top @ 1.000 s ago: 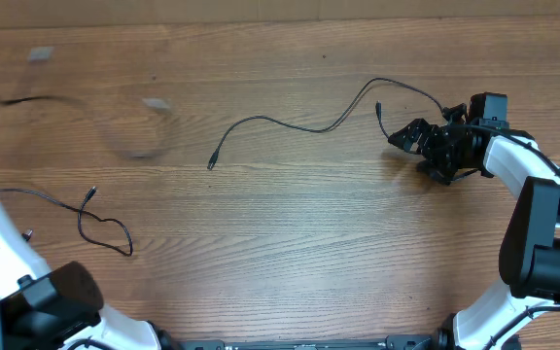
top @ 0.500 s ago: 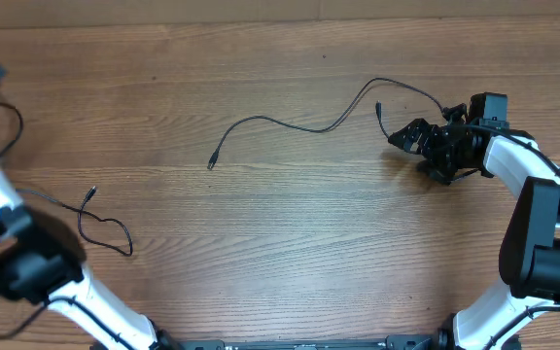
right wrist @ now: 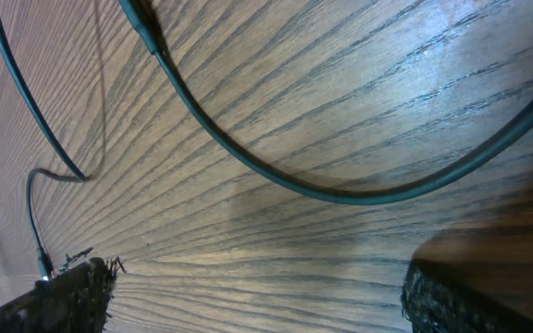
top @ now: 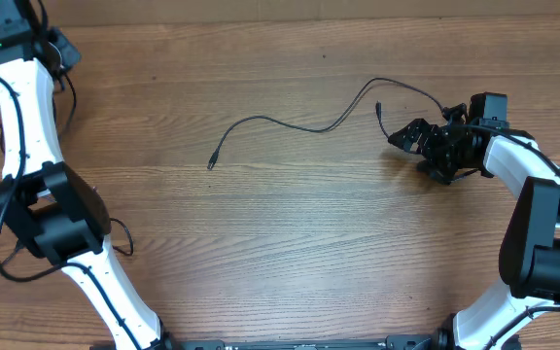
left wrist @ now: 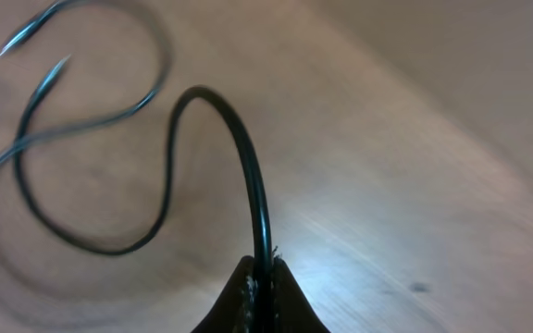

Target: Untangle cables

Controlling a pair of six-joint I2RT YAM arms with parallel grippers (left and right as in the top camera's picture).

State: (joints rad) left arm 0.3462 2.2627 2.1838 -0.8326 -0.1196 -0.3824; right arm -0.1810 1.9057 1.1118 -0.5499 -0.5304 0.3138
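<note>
Near the left edge of the table [top: 290, 262], a thin black cable [top: 127, 243] lies loose, partly hidden by the left arm [top: 27, 126]. A second cable [top: 299, 125] snakes across the middle toward the right edge, where the right gripper [top: 404, 134] rests with jaws spread, gripping nothing. At the far left corner, the left gripper [left wrist: 259, 289] pinches a third cable [left wrist: 255, 185], which loops away over the table.

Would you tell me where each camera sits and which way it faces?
Overhead: above the table, looking straight down; left arm and right arm show.
Left wrist: looks down past the left gripper, shut on the held cable.
Right wrist: low over the table, looks through the open right gripper at the middle cable.
Shared: overhead and right wrist both show the middle cable.
</note>
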